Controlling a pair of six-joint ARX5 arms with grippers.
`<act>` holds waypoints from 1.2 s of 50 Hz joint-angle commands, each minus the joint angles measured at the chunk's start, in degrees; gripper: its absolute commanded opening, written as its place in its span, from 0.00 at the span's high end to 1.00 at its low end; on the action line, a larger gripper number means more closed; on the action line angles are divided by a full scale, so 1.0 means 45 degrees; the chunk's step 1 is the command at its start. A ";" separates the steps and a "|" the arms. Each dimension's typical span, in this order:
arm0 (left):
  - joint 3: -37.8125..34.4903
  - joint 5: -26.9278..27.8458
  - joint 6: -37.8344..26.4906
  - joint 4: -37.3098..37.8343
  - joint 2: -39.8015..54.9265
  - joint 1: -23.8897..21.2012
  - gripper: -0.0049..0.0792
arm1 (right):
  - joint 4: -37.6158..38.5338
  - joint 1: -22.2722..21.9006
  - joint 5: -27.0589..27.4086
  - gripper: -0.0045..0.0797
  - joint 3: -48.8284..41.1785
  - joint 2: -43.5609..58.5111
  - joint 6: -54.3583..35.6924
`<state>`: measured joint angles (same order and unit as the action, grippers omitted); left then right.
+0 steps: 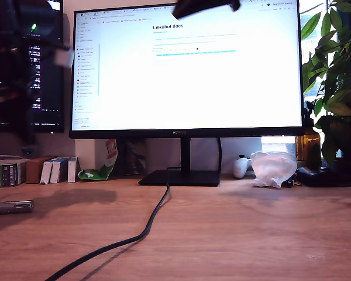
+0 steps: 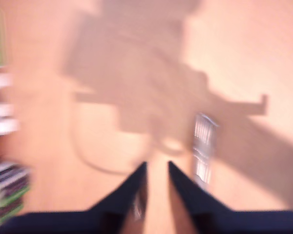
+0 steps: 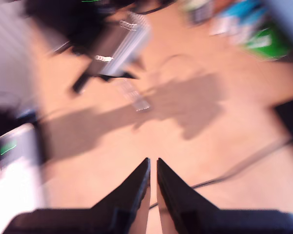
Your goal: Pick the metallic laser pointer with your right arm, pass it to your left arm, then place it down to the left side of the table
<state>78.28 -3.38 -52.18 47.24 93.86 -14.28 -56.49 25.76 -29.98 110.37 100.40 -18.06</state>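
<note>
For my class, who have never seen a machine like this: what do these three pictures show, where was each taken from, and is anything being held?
One picture looks across a wooden desk from low down. On it stand a bright monitor, a black cable and, at that view's left edge, a silver laser pointer lying flat. The other two pictures come from cameras riding on two robot arms, each looking down past its own pincer. My first pincer hangs above the desk with the pointer lying beside it, not gripped. My second pincer is nearly closed on nothing. Both wrist pictures are blurred. Nothing is held.
</note>
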 commanded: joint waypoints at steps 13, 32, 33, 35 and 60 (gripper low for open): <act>0.3235 0.3021 0.4308 -0.1569 -0.0136 0.0763 0.97 | 0.3619 -0.1710 0.3531 0.96 0.0500 -0.0287 0.2419; 0.3313 0.7067 0.6955 -0.2463 -0.0219 0.2341 0.97 | 0.4736 -0.3580 0.5236 0.96 0.0471 -0.0486 0.2929; 0.3313 0.7266 0.7087 -0.2482 -0.0219 0.2453 0.97 | 0.4736 -0.3667 0.5241 0.96 0.0471 -0.0515 0.2934; 0.3313 0.7524 0.7189 -0.2497 -0.0219 0.2681 0.97 | 0.4731 -0.3857 0.5241 0.96 0.0442 -0.0617 0.2919; 0.3313 0.8680 0.7708 -0.3269 -0.1345 0.4269 0.97 | 0.5071 -0.5168 0.6392 0.96 -0.0549 -0.3920 0.2259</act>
<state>94.28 35.35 -17.93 33.10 90.11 3.62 -33.61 3.29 -1.93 111.13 83.42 -7.33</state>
